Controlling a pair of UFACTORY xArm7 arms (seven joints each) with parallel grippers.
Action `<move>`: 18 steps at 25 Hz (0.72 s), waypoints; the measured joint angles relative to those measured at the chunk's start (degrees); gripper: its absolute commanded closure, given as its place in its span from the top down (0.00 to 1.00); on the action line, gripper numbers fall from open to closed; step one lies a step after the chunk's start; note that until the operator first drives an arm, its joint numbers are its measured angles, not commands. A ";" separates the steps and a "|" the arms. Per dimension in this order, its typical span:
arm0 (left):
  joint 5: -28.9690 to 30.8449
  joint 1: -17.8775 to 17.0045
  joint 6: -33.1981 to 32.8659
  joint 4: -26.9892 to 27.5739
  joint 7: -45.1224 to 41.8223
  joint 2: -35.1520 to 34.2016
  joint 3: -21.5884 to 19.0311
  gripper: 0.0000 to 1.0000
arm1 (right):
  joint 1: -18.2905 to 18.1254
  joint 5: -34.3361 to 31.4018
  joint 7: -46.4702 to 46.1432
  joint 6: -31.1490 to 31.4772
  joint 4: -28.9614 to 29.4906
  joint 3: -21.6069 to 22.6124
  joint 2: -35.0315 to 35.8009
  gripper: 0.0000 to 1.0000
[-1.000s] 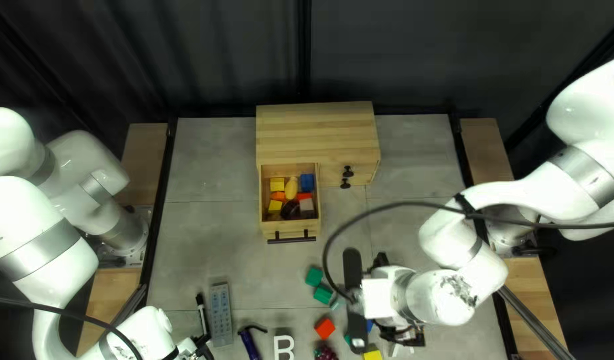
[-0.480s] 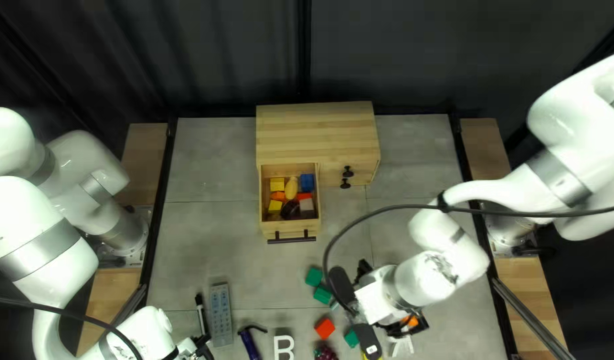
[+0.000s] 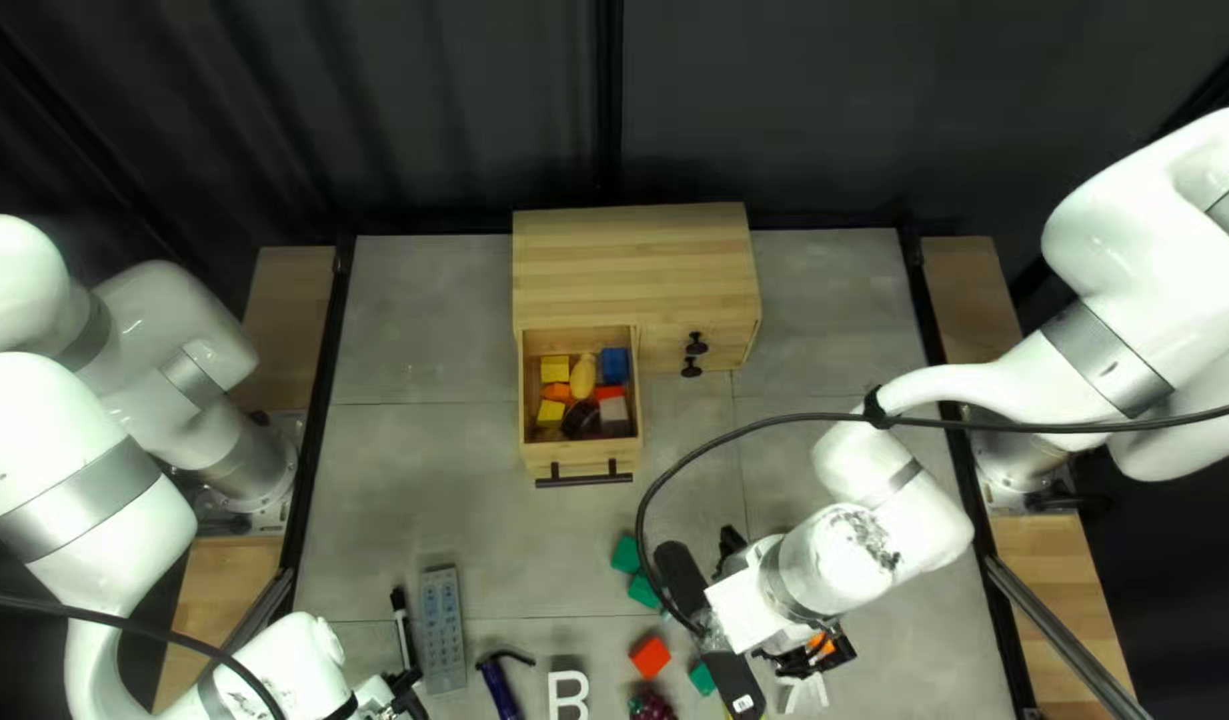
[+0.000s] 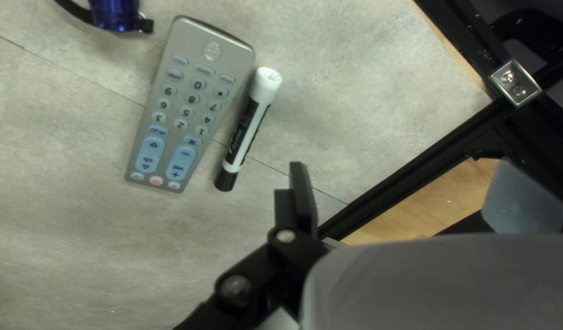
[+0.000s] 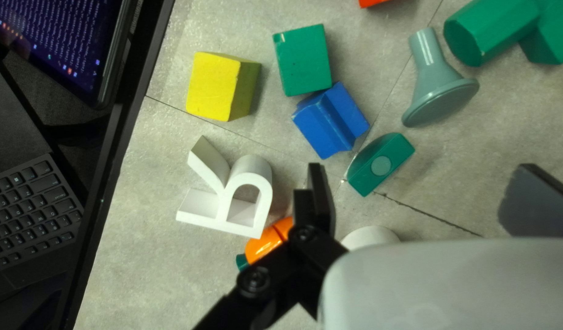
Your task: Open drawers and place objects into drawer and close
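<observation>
A: ok what's going on around that wooden cabinet (image 3: pixel 634 260)?

B: drawer (image 3: pixel 581 456) on the left arm's side is pulled out, blue block (image 3: pixel 616 366) and yellow egg-looking thing (image 3: pixel 582 378) inside, plus more bits. couple of black knobs (image 3: pixel 696 344) on the cabinet's front beside it.

A: and the rest of the bench (image 3: pixel 414 507)?

B: well out front of the cabinet: green blocks (image 3: pixel 645 591), then a red block (image 3: pixel 650 656) and white letter (image 3: pixel 568 694) further off. remote (image 3: pixel 442 634) and marker (image 3: pixel 402 627) are out front-left of it, lying side by side lol.
</observation>
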 measured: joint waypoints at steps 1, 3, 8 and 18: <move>0.00 0.00 0.00 0.00 0.00 0.00 0.00 1.00 | 0.25 -0.28 -1.09 0.17 0.52 0.31 0.43 1.00; 0.00 0.00 0.00 0.00 0.00 0.00 0.00 1.00 | 0.68 -0.72 -4.34 0.09 1.60 1.09 1.83 1.00; 0.00 0.00 0.00 0.00 0.00 0.00 0.00 1.00 | 0.78 0.07 -15.32 -0.28 5.12 3.64 6.88 1.00; 0.00 0.00 0.00 0.00 0.00 0.00 0.00 1.00 | -1.10 1.92 -27.57 -0.33 10.97 5.81 17.43 1.00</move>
